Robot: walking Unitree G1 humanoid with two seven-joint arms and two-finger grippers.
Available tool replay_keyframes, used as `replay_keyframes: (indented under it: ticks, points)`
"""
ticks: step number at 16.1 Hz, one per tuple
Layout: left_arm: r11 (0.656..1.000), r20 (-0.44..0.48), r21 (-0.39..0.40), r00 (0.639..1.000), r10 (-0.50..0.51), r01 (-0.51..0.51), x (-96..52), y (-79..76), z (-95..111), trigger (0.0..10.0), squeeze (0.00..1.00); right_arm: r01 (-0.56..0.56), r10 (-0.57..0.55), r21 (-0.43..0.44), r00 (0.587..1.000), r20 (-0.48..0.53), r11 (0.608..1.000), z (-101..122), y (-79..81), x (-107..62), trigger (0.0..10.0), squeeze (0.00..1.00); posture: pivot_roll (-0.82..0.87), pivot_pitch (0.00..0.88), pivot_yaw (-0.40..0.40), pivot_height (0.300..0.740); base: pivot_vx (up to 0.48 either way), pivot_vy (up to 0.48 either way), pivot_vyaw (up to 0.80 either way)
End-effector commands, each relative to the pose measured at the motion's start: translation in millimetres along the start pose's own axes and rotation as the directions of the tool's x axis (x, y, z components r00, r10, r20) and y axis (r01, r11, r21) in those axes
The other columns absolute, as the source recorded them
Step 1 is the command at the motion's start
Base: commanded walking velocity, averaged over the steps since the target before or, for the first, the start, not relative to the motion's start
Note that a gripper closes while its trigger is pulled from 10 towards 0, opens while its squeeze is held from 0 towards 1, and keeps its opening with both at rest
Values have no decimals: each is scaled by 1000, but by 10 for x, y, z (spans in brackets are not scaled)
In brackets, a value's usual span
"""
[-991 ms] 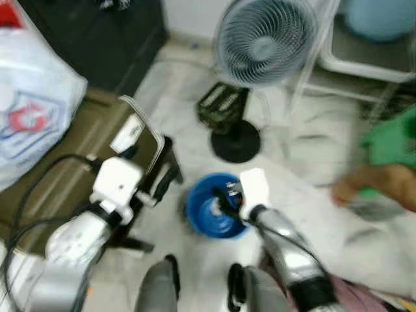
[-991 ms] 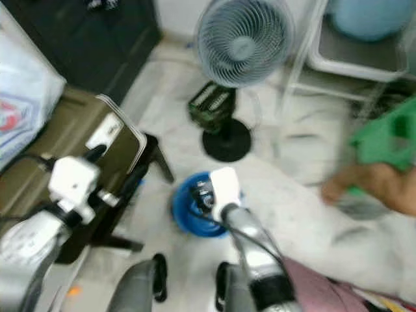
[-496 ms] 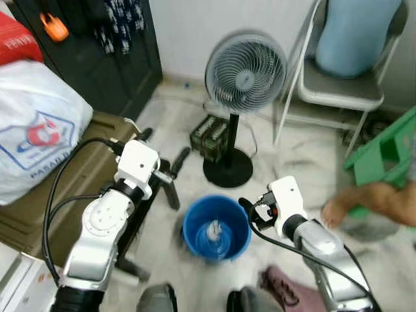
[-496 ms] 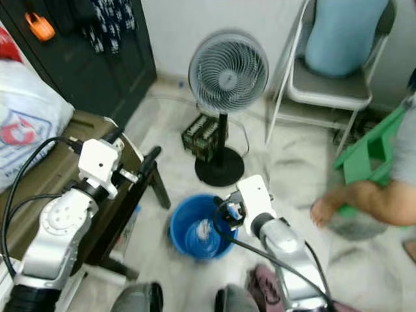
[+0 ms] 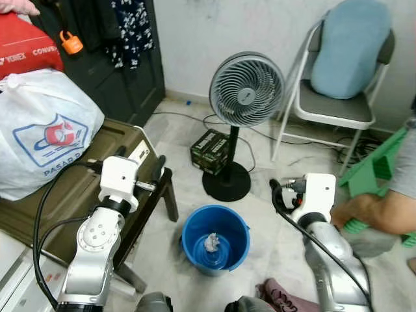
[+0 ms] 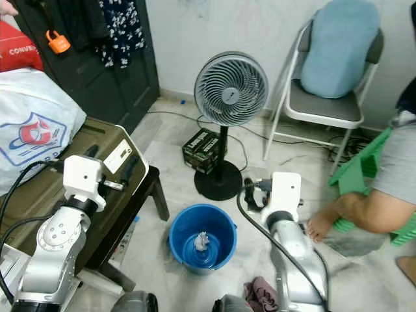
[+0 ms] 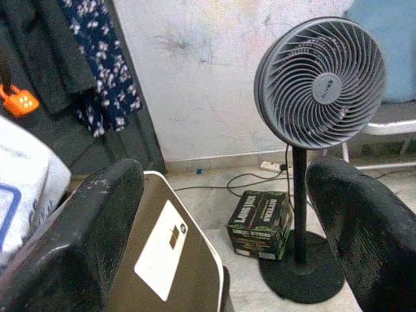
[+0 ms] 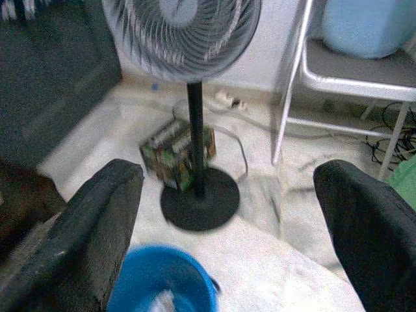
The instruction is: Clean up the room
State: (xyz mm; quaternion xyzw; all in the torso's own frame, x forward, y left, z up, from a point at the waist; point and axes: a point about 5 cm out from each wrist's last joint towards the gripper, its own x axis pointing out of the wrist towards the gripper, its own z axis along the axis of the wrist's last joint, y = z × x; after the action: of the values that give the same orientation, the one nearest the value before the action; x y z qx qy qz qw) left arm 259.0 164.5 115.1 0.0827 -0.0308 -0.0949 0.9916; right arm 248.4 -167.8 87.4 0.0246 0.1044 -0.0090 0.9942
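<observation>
Right gripper point(image 5: 281, 192) lifted off blue bucket point(image 5: 216, 238), now empty, fingers spread wide. Crumpled scrap point(image 5: 211, 244) lies inside bucket. Left gripper point(image 5: 160, 164) spread wide, empty, at 9 o'clock. Drop looks done; next, hunt fresh litter.

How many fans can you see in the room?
1. The fan stands on the floor in the middle, just behind the blue bucket and beside the folding chair. Another could be hidden outside the picture.
</observation>
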Motion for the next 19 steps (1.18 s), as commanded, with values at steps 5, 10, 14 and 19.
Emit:
replay_keyframes:
  ticks: [5, 10, 14, 19]
  points:
    - [999, -34, -42, 999, 23, -24, -54, 17, -67, 10000, 0, 18, -16, -38, 997, 77, 999, 95, -56, -60, 10000, 0, -66, 0, -37, 740, 0, 0, 594]
    - [999, -27, -17, 998, 48, -48, -20, 8, -36, 10000, 0, -32, 38, -65, 994, 98, 997, 155, 49, 33, 10000, 0, -64, 0, -53, 740, 0, 0, 800]
    - [999, 8, -12, 999, 44, -44, 21, 8, 24, 10000, 0, -44, 52, -68, 991, 121, 997, 225, 100, 65, 10000, 0, -53, 0, -66, 740, 0, 0, 800]
    - [993, -13, 35, 993, 117, -116, -33, 68, 2, 10000, 0, -25, 35, -81, 992, 122, 996, 209, 25, 38, 10000, 0, -54, 3, -58, 740, 0, 0, 800]
